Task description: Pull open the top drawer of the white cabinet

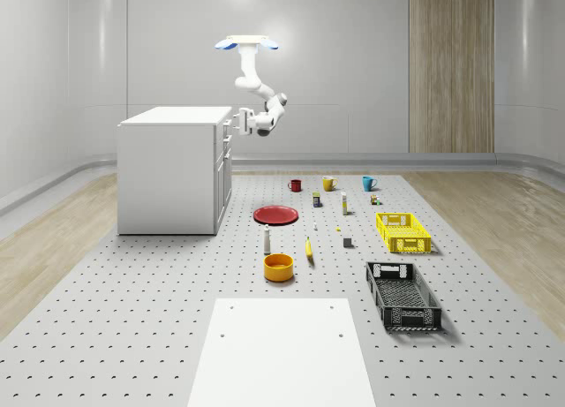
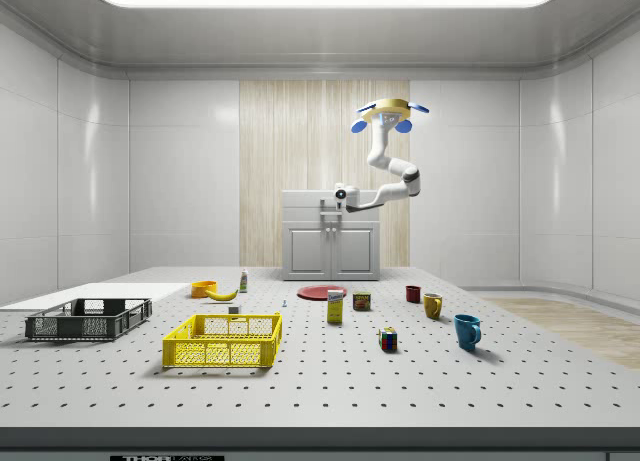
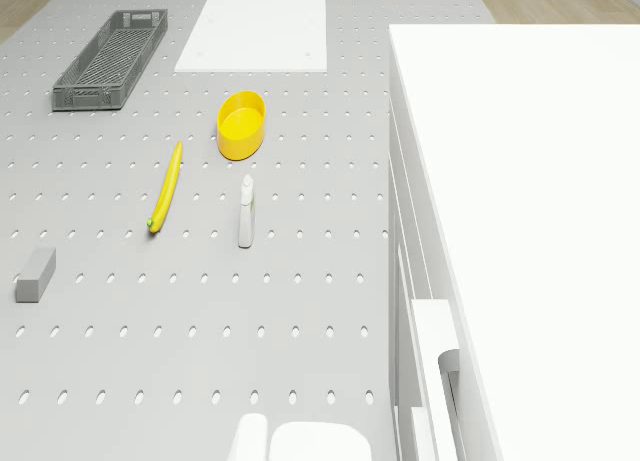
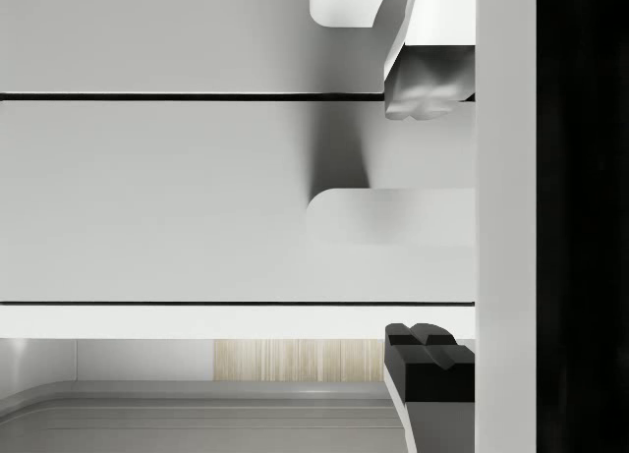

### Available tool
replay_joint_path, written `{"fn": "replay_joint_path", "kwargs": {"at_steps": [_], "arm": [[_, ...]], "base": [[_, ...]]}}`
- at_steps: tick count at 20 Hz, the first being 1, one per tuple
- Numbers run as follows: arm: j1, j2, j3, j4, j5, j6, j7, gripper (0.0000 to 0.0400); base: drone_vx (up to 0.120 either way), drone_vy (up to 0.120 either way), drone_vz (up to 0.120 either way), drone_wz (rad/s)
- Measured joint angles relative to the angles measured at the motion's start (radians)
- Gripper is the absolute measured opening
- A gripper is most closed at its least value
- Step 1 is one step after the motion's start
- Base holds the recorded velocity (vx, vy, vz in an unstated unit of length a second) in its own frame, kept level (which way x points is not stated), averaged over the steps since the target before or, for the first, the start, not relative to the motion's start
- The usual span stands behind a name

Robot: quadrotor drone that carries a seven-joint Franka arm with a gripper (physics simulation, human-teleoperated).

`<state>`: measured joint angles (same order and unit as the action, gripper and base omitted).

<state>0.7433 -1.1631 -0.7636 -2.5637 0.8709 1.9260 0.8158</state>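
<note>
Fingers [image 4: 423, 89] spread wide either side of the top drawer's handle [image 4: 393, 215], nothing clamped yet; the gripper [image 1: 242, 120] sits against the white cabinet [image 1: 172, 173], at the bottom edge of the drone view. Judgement: close squarely on the handle, then pull straight out, level, no twisting

The boxy white cabinet [image 1: 168, 173] stands upright on the perforated table, its top drawer [image 1: 226, 124] nearly flush.
</note>
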Motion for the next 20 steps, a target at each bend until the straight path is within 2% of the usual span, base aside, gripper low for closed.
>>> {"fn": "replay_joint_path", "kwargs": {"at_steps": [6,14,20], "arm": [[-0.001,0.003,-0.02,0.016,-0.016,-0.02,0.002,0.0305],[0.07,0.067,-0.07,0.081,-0.021,-0.013,-0.027,0.0305],[0.105,0.091,-0.077,0.096,-0.011,0.009,-0.041,0.0305]], "base": [[0.0,0.0,0.0,0.0],[0.0,0.0,0.0,0.0],[0.0,0.0,0.0,0.0]]}}
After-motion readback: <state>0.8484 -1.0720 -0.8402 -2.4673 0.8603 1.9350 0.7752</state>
